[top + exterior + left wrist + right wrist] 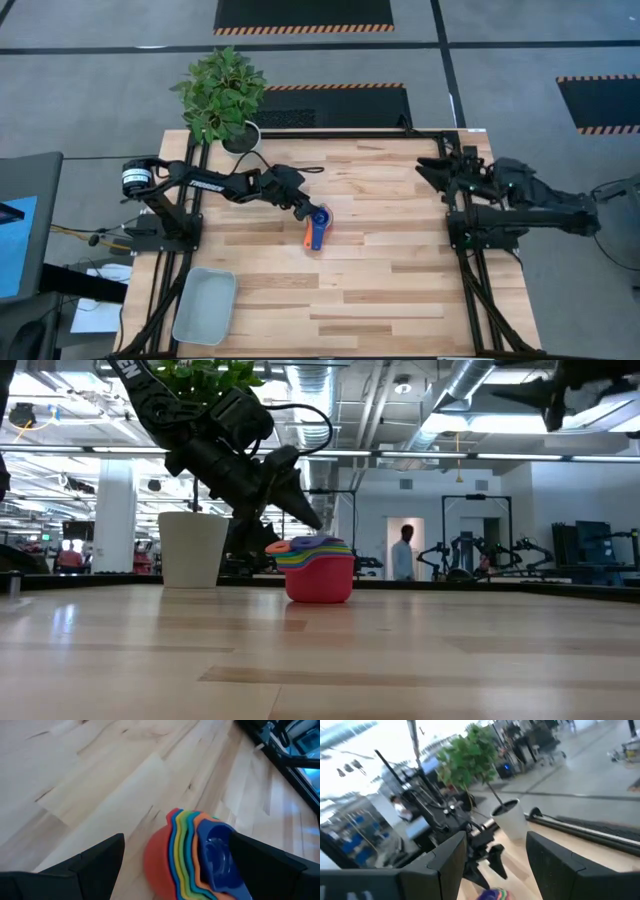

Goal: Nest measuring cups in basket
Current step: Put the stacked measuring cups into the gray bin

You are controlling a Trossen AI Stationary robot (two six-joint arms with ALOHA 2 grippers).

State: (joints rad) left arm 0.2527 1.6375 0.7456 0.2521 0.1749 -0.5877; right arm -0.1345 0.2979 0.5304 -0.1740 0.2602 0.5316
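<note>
The measuring cups (318,229) stand nested in one stack on the table's middle, resting on the base of the red outer cup (320,582). The dark blue cup (220,857) is innermost. My left gripper (304,209) is open just above and behind the stack. In the left wrist view its fingers (100,862) stand on either side of the stack, and I see no touch. The pale grey-blue basket (205,305) lies empty at the table's near left corner. My right gripper (430,170) waits open at the far right, raised.
A white plant pot (240,135) with a green plant stands at the table's far left edge, behind my left arm; it also shows in the low view (193,548). Bare wood (380,290) lies between the stack and the near edge. A person (404,552) stands far off in the room.
</note>
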